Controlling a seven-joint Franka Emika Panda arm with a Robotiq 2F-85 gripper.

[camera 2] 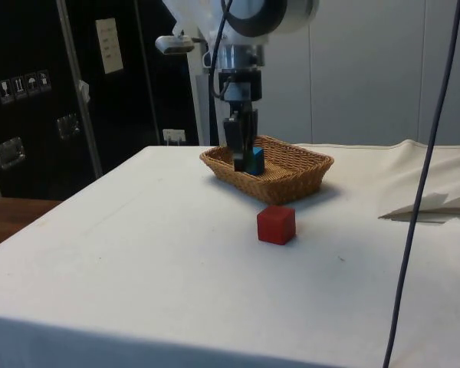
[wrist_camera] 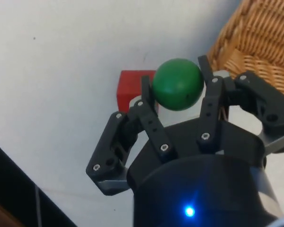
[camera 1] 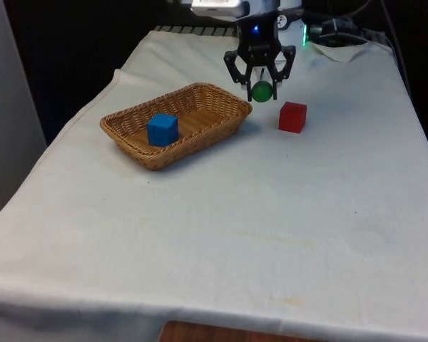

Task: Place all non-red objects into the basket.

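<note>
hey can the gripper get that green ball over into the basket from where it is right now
Probably yes. The gripper holds the green ball clear of the cloth, just beside the basket rim, with nothing between them; the blue cube leaves free floor inside.

Your front view looks down the length of the counter point(camera 1: 221, 235) from its near end. Your side view sits low at the counter's edge, facing across it. Your wrist view looks down past the hand point(wrist_camera: 177, 90) at close range (all three take in the basket point(camera 1: 128, 132) and red cube point(camera 1: 292, 117)).
</note>
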